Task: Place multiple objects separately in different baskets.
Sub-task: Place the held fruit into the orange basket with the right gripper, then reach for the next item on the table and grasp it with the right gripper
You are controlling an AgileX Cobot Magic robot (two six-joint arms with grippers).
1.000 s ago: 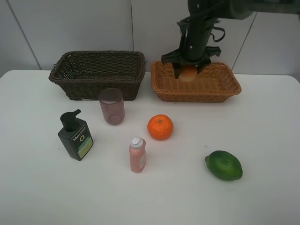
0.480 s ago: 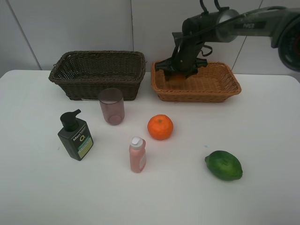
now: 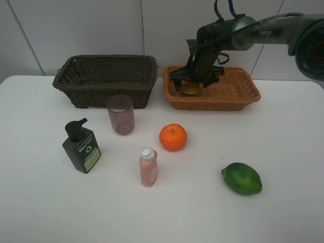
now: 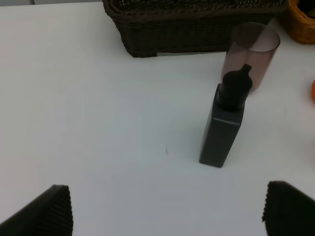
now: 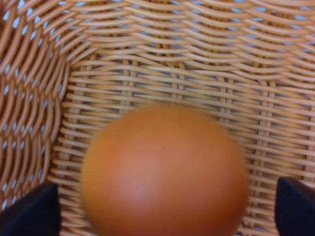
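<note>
Right gripper (image 5: 162, 209) jaws spread, clear of the peach (image 5: 165, 172) — blurred up close, half-hidden from above in the tan basket (image 3: 243, 93). Left gripper (image 4: 167, 209) open too — only fingertips show.

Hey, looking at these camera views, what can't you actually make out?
- Peach: blurred in the right wrist view. In the high view the right gripper covers most of it, so contact with the light basket floor is unclear.
- Dark basket: its front wall hides the floor in the high view.
- Pump bottle: label's small print is too small to read.
- Left gripper: only its tips show, cut off by the left wrist view's edge.
</note>
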